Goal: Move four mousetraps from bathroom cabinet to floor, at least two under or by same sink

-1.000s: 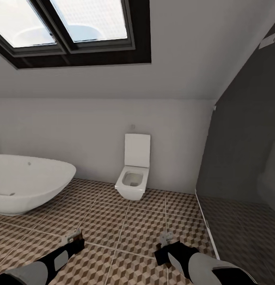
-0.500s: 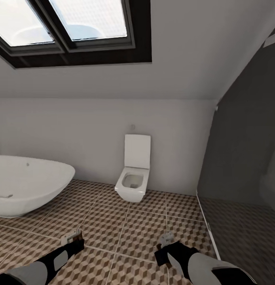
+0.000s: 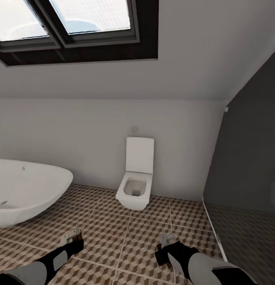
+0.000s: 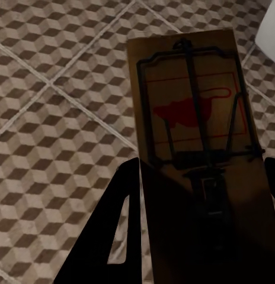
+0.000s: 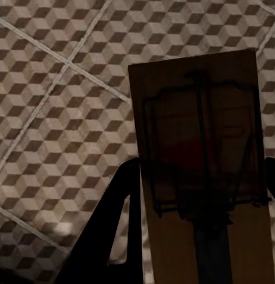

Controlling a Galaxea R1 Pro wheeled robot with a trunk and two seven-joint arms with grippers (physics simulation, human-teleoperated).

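left end effector (image 3: 72, 236) and right end effector (image 3: 167, 240) each clamp a mousetrap (image 4: 194, 118) (image 5: 200, 136), carried low over the floor (image 3: 125, 229) for setting down near a sink.

You've got no readable words or numbers anywhere; the mousetrap (image 4: 191, 118) in your left wrist view carries just a red rodent silhouette inside a red outline.

Brown, beige and cream cube-patterned floor tiles (image 3: 125, 233) with pale grout — white toilet (image 3: 135, 180) and bathtub (image 3: 26, 190); tan mousetrap (image 4: 191, 118) with red mark, dark wire.
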